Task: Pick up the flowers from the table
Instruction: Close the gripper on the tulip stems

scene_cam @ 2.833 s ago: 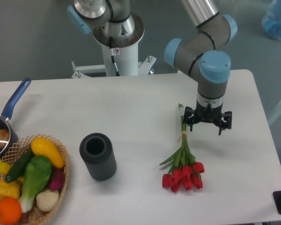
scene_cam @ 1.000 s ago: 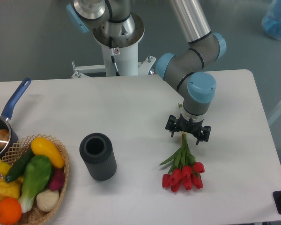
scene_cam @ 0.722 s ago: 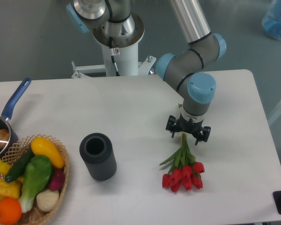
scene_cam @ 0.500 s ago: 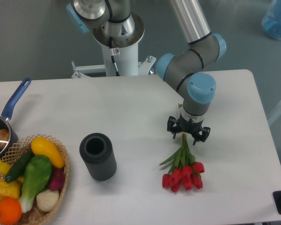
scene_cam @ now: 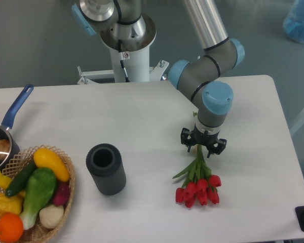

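The flowers (scene_cam: 198,188) lie on the white table (scene_cam: 142,116) right of centre, red tulip heads towards the front edge and green stems (scene_cam: 198,164) running back. My gripper (scene_cam: 203,146) points straight down over the upper stems, close to the tabletop. Its jaws look open and stand on either side of the stems. The upper stem ends show behind the gripper and the pale band shows partly between its jaws. The bunch rests flat on the table.
A dark grey cylinder (scene_cam: 106,169) stands left of the flowers. A wicker basket of toy vegetables (scene_cam: 33,197) sits at the front left. A blue-handled pan (scene_cam: 4,136) is at the left edge. The arm's base (scene_cam: 126,45) stands behind the table.
My gripper moved left from beside the stems to above them, turned, and came down over them. In the last second it sank slightly. The flowers have not moved.
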Robot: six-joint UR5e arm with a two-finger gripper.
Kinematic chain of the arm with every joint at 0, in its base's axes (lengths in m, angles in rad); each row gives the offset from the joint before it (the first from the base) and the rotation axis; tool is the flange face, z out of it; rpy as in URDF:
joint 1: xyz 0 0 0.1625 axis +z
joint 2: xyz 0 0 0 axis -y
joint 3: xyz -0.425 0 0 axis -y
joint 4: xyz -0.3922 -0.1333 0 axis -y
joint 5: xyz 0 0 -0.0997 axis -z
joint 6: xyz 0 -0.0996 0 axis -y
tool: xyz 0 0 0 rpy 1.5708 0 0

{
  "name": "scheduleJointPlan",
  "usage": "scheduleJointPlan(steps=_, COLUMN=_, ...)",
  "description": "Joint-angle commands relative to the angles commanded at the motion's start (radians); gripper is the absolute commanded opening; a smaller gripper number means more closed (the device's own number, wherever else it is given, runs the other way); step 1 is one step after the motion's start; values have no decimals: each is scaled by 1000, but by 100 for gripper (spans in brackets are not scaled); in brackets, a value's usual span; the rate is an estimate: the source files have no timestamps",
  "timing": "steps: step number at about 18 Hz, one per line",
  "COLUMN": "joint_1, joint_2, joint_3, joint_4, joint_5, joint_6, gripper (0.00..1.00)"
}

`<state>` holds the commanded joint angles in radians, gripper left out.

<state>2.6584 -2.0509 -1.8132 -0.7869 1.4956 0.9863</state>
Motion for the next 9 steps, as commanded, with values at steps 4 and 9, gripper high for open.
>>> scheduleJointPlan(steps=4, joint_1=0, joint_2=0, joint_3=5, joint_4=0, joint_5=0, joint_6=-2, gripper=40)
scheduleJointPlan(steps=9, joint_1=0, joint_2=-2, joint_3=8, joint_4=0, joint_5=0, joint_6=0, gripper=33)
